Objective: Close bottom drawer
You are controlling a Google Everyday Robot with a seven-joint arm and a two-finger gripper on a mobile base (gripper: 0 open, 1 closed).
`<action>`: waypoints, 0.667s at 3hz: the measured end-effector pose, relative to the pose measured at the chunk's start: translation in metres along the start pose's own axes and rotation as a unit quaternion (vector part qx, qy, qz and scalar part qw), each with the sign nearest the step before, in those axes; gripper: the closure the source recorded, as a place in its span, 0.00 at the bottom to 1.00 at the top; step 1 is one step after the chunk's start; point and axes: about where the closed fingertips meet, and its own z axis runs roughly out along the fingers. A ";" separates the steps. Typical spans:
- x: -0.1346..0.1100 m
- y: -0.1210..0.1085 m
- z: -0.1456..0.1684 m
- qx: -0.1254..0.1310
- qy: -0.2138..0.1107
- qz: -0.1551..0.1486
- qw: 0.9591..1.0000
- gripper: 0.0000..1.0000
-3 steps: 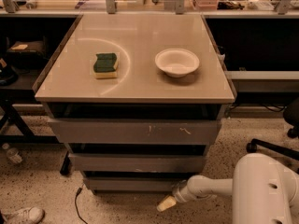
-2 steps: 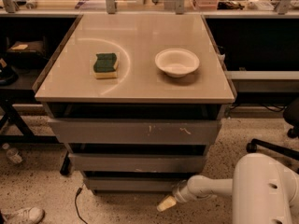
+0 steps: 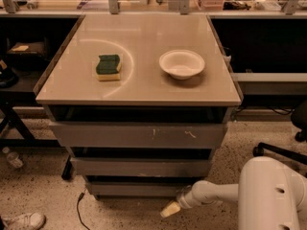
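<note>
While the gripper (image 3: 171, 209) is hanging unmoved near-right of the bottom drawer (image 3: 136, 189) — apart or together, I cannot tell — I'm awaiting contact.

Gripper (image 3: 170, 209) just before bottom drawer (image 3: 134, 189)

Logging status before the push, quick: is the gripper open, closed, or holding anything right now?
Gripper: down near the floor, in front of the right part of the bottom drawer; open, closed or holding cannot be told.
</note>
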 end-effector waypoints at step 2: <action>0.017 -0.024 -0.077 0.094 0.023 0.099 0.990 0.00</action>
